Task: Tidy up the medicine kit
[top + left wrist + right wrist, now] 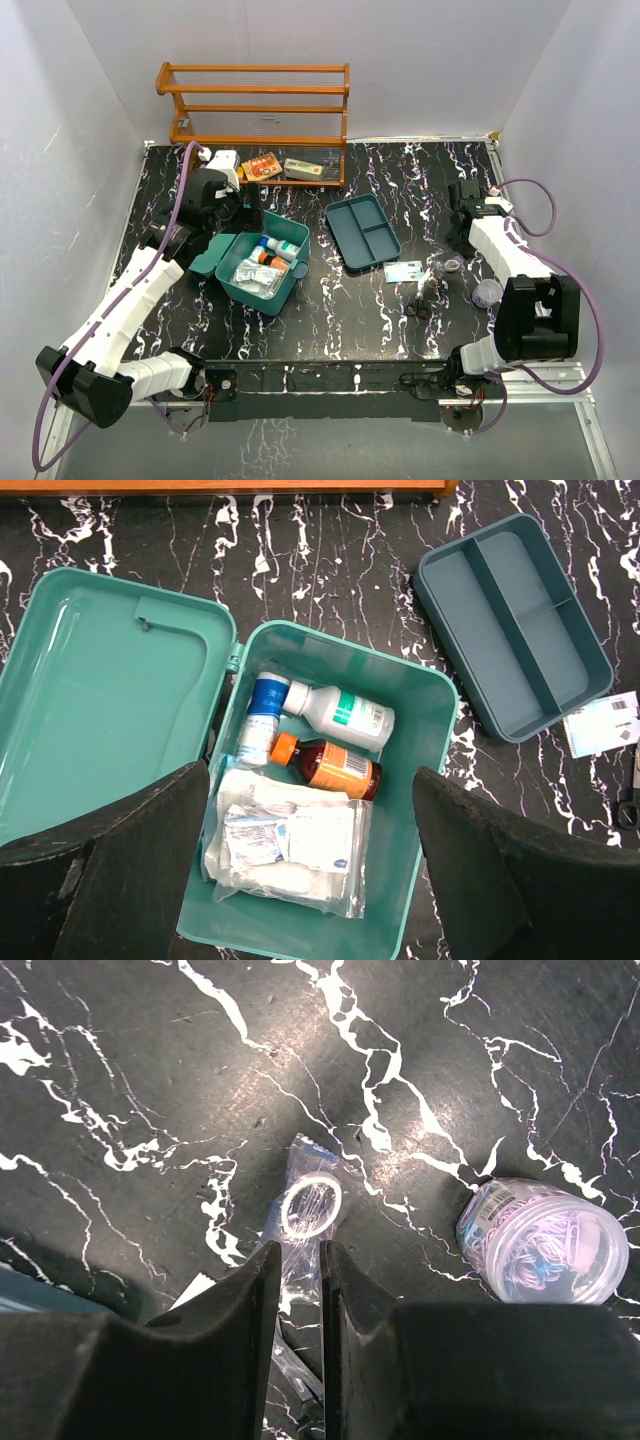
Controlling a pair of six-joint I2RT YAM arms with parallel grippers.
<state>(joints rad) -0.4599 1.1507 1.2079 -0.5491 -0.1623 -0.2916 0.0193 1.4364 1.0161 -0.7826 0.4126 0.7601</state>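
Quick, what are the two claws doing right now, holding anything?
Left gripper: open, empty, above the open medicine kit.
Right gripper: slightly open, nothing clearly held, over a clear packet.

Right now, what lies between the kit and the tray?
Nothing: only a bare strip of table separates the kit from the tray. The left wrist view shows it best; the top view agrees.

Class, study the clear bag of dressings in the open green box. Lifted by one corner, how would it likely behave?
The bag looks crinkled and soft, so it would probably sag rather than stay flat. Its glossy film may slip in a grip. It seems to hold flat paper packets and soft white dressings, so it is likely light.
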